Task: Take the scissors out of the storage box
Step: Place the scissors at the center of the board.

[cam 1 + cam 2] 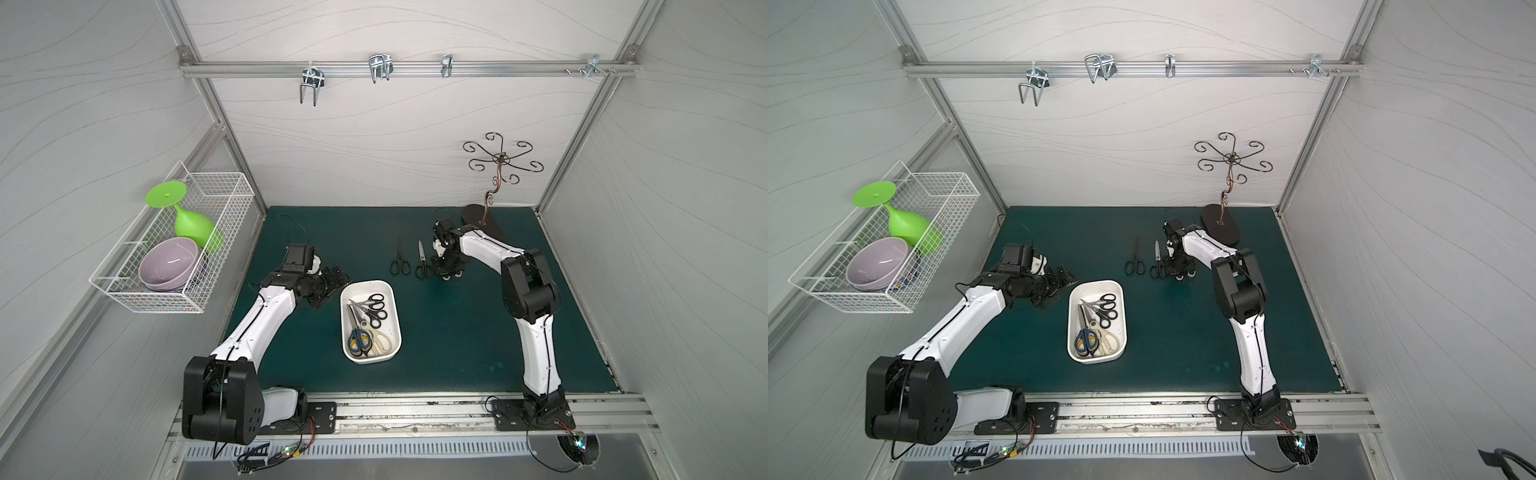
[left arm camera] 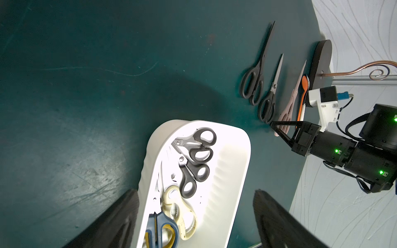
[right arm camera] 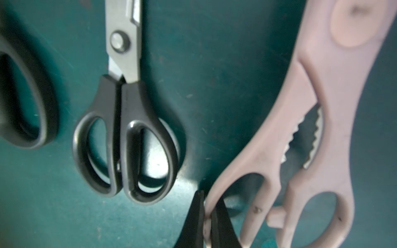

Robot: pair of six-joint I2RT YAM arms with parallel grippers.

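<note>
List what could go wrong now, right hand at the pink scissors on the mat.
The right hand pinches the handle rim of the pink scissors: retracting unopened could drag them into the black scissors alongside. In the storage box the remaining scissors overlap: the open left hand may snag two.

In storage box [image 1: 368,283]: black, blue, cream scissors [image 1: 365,320]. On mat [image 1: 457,332] beyond: all-black pair [image 1: 400,254], bright-bladed pair [image 1: 421,255]. Near box corner: left gripper [image 1: 334,289]. Beside bright-bladed pair: right gripper [image 1: 441,270], pointing down.
</note>
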